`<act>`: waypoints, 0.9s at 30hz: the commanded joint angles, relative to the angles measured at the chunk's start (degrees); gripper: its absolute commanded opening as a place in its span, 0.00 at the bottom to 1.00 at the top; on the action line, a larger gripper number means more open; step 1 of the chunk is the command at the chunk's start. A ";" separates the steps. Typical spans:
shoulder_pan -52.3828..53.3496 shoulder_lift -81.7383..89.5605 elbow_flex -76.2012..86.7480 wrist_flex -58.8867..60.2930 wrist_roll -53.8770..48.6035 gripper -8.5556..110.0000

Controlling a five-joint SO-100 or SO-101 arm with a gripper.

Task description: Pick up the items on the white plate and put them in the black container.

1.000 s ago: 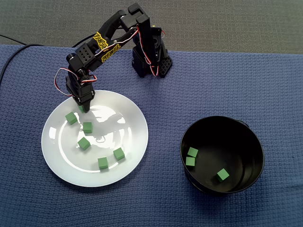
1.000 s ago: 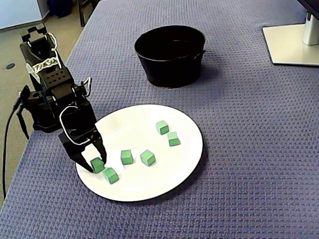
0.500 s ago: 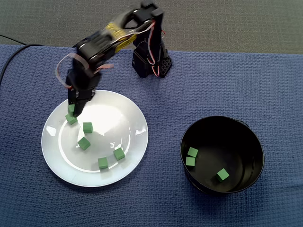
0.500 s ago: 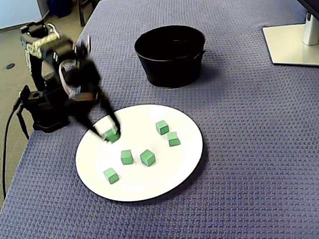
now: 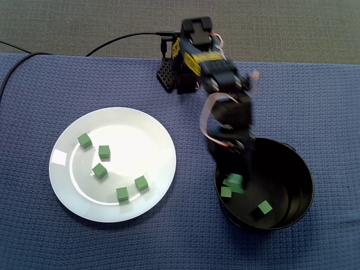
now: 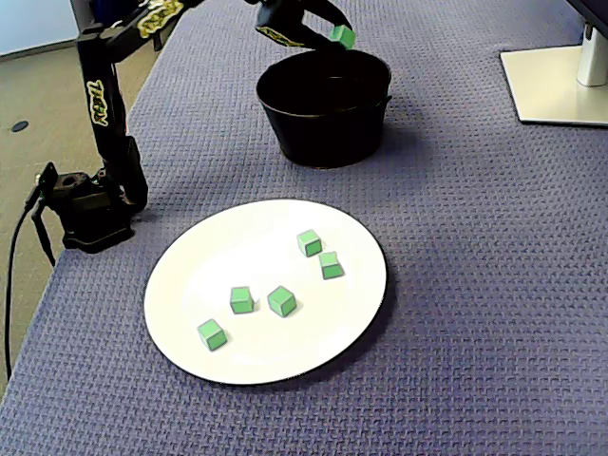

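Above container: blurred gripper w/ cube

Blue woven cloth, monitor stand

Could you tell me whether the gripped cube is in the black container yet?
Not yet: the cube sits pinched in the jaws above the container rim.

The arm was stretched from its base out over the black container. In a fixed view, the gripper hung above the container's opening, jaws clamped on a green cube. In the other fixed view, the wrist pointed down just inside the container's left rim and was motion-blurred.
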 commanded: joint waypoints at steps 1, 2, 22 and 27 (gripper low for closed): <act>-5.36 -3.16 4.75 -4.22 3.16 0.07; -5.80 -3.96 7.12 -6.15 3.96 0.07; 8.17 7.65 -8.79 16.08 1.67 0.36; 25.31 5.36 -19.86 23.73 9.40 0.32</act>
